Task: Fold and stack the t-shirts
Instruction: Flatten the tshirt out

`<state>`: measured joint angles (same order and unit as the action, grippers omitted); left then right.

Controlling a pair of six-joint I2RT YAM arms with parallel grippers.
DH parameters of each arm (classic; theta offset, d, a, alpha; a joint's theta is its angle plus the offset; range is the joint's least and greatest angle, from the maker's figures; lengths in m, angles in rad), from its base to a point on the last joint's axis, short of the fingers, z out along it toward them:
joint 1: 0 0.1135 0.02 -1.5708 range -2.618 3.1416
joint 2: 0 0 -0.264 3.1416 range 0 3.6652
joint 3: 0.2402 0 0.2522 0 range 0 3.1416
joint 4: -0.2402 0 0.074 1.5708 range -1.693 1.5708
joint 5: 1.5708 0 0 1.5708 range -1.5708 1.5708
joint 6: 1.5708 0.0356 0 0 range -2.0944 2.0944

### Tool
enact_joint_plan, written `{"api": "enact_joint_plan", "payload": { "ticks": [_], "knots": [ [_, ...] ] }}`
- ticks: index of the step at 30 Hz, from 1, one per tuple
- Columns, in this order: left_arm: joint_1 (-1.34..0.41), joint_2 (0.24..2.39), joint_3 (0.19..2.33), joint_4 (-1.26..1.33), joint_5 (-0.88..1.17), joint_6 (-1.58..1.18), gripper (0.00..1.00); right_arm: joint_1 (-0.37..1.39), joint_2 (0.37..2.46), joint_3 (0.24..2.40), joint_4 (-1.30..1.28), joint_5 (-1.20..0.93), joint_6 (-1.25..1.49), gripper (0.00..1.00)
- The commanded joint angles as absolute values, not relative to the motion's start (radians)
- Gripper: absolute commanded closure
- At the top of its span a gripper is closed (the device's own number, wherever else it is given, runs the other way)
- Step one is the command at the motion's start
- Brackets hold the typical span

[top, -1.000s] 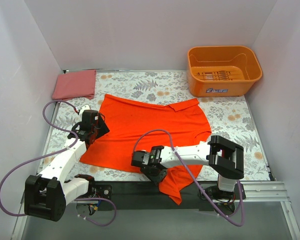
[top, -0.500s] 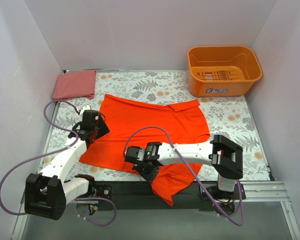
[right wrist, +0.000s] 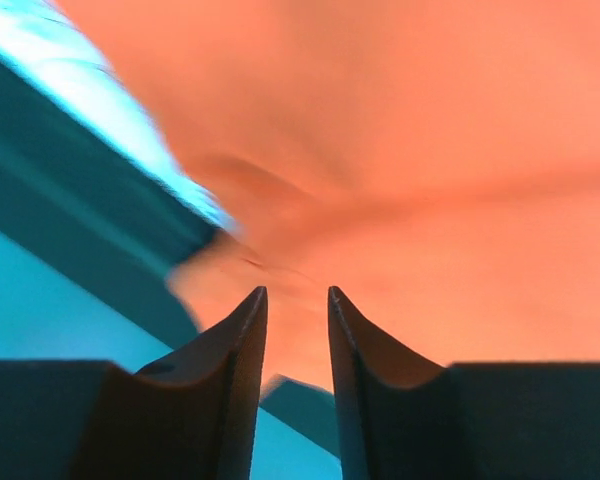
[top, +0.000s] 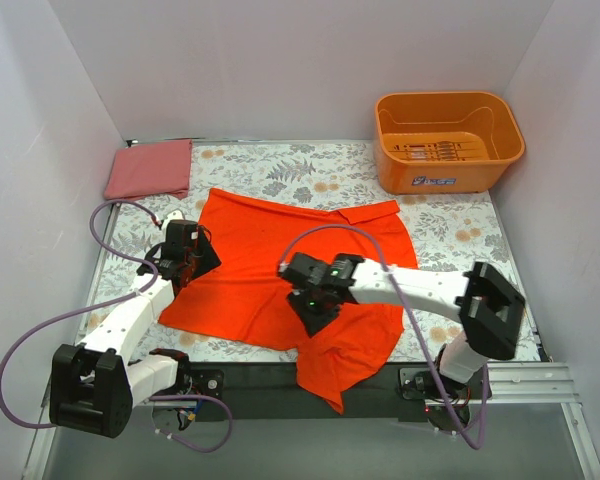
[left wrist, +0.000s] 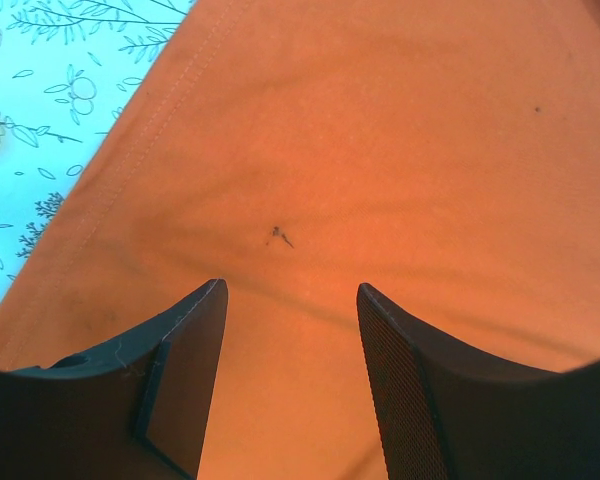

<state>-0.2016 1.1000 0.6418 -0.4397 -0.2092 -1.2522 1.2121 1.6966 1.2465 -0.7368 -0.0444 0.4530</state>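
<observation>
The vivid orange-red t-shirt (top: pixel 270 250) lies spread over the middle of the table, with its near corner hanging over the front edge. A duller pinkish-red t-shirt (top: pixel 148 168) rests as a folded rectangle at the back left. My left gripper (top: pixel 200 262) is at the spread shirt's left edge. In the left wrist view it (left wrist: pixel 290 290) stands open just above the orange cloth (left wrist: pixel 380 130), holding nothing. My right gripper (top: pixel 315 316) hovers over the shirt's near middle. Its jaws (right wrist: pixel 295 292) are a narrow gap apart above blurred orange cloth (right wrist: pixel 430 150), with nothing between them.
A rigid orange tub (top: pixel 448 140) stands at the back right corner. The floral tablecloth (top: pixel 460 240) shows around the shirt. White walls close in the left, back and right sides. The table's dark front edge (right wrist: pixel 70 210) runs close beneath my right gripper.
My right gripper swung left along the front edge, then moved back and right onto the shirt's near middle. The overhanging corner of the shirt shifted left and spread. The left arm barely moved.
</observation>
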Motion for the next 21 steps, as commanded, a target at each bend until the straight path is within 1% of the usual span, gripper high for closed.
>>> {"api": "enact_joint_plan", "payload": {
  "ticks": [1, 2, 4, 5, 7, 9, 14, 17, 18, 21],
  "knots": [
    [-0.224, 1.063, 0.643, -0.417, -0.151, -1.232, 0.46, 1.115, 1.494, 1.019, -0.77, -0.018, 0.492, 0.61],
    [-0.241, 1.054, 0.647, -0.432, -0.135, -1.23, 0.46, 1.097, 1.432, 0.971, -0.767, -0.015, 0.498, 0.6],
    [-0.297, 1.029, 0.672, -0.471, -0.083, -1.256, 0.46, 1.052, 1.37, 0.872, -0.765, -0.005, 0.524, 0.59],
    [-0.313, 1.023, 0.684, -0.523, -0.06, -1.268, 0.46, 1.034, 1.314, 0.844, -0.762, 0.036, 0.529, 0.58],
    [-0.371, 1.0, 0.722, -0.578, -0.002, -1.31, 0.46, 0.973, 1.266, 0.796, -0.739, 0.046, 0.537, 0.54],
    [-0.415, 0.979, 0.738, -0.638, 0.061, -1.337, 0.46, 0.913, 1.209, 0.737, -0.698, 0.046, 0.543, 0.54],
    [-0.613, 0.969, 0.759, -0.732, 0.115, -1.451, 0.46, 0.784, 1.172, 0.638, -0.62, 0.008, 0.508, 0.52],
    [-0.747, 1.012, 0.75, -0.739, 0.112, -1.521, 0.46, 0.689, 1.186, 0.575, -0.557, -0.077, 0.477, 0.52],
    [-0.812, 1.046, 0.75, -0.739, 0.101, -1.537, 0.46, 0.649, 1.189, 0.56, -0.543, -0.084, 0.459, 0.52],
    [-0.897, 1.116, 0.756, -0.726, 0.083, -1.583, 0.46, 0.563, 1.218, 0.554, -0.511, -0.08, 0.425, 0.52]
  ]
}}
